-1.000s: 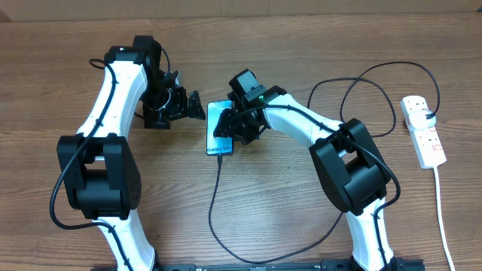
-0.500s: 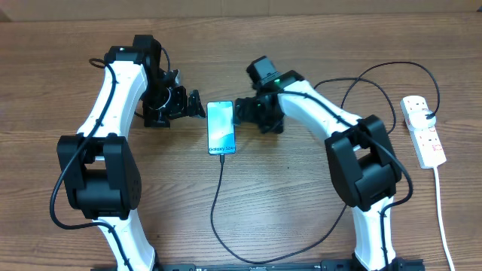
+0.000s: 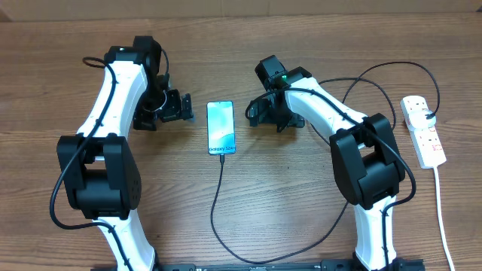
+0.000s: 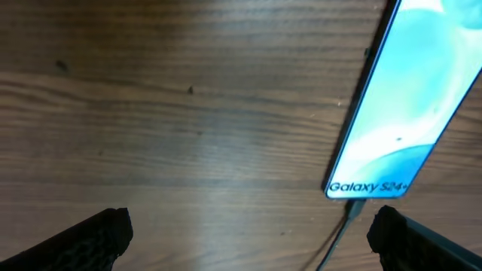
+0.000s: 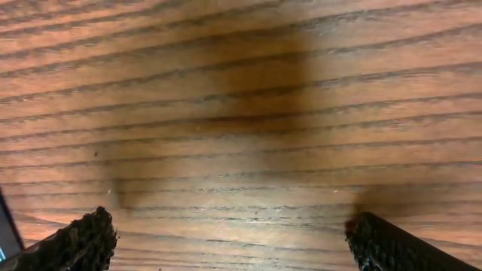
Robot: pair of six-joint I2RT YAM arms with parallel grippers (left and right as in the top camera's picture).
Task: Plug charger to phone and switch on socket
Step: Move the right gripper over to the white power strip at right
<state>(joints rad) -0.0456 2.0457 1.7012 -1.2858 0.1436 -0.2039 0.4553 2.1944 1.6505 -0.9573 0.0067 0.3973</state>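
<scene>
Released and holding nothing, the left hand [image 3: 175,108] hung near the phone [image 3: 221,128] on its left side, its fingers spread wide over bare bench [image 3: 301,211] in the left wrist view. The right hand [image 3: 260,113] was likewise released and empty, near the phone's other side, with only wood grain between its fingers in the right wrist view. The phone lay flat, screen up and lit, between the two hands and touched by neither. The charger [image 3: 215,203] ran up in a wide loop to the phone's lower edge, and the left wrist view showed its tip [image 4: 350,214] meeting that edge under the "Galaxy S24" lettering, so the plugging-in looked done, though how fully the tip was seated could not be told. The socket [image 3: 423,130] sat well apart at the right edge of the bench, a black plug [image 3: 429,114] in it and its white cord [image 3: 440,211] trailing down. No hand was near it; its switch position was too small to read. Switching it on appeared to be what remained, most likely for the right hand.
</scene>
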